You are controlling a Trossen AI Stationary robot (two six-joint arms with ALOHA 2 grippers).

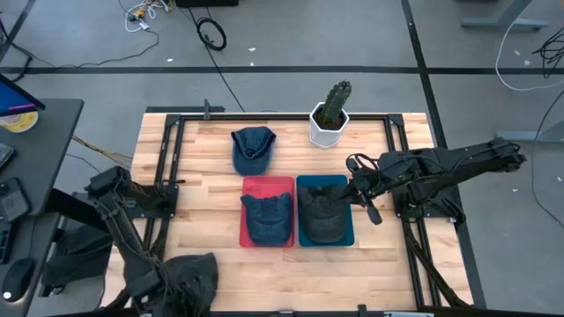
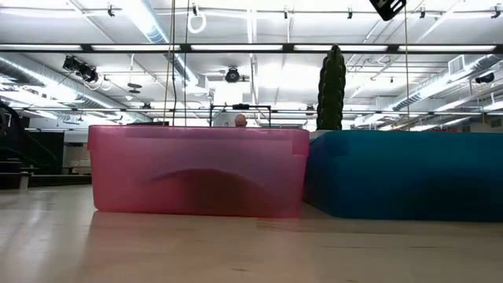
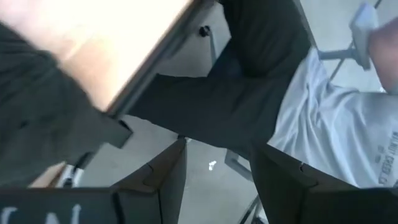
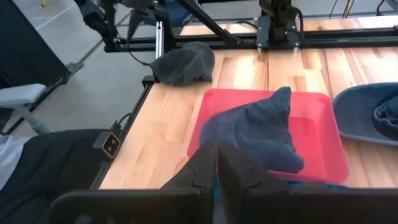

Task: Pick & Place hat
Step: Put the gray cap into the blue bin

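Note:
A blue denim hat (image 1: 266,217) lies in the red tray (image 1: 250,187); it also shows in the right wrist view (image 4: 261,134). A dark hat (image 1: 324,214) fills the blue tray (image 1: 349,236). A second denim hat (image 1: 252,148) rests on the table's far part. A dark grey hat (image 1: 189,275) sits at the near left corner. My right gripper (image 4: 216,169) is shut, hovering above the blue tray's right side (image 1: 356,188), holding nothing. My left gripper (image 3: 217,186) is open, moving off the near left corner beside the grey hat.
A cactus in a white pot (image 1: 330,114) stands at the far edge, just behind the blue tray. Black rails (image 1: 172,150) frame the tabletop. Bare wood lies left of the red tray (image 1: 207,211). A seated person's clothing (image 3: 336,124) shows beyond the table's near left edge.

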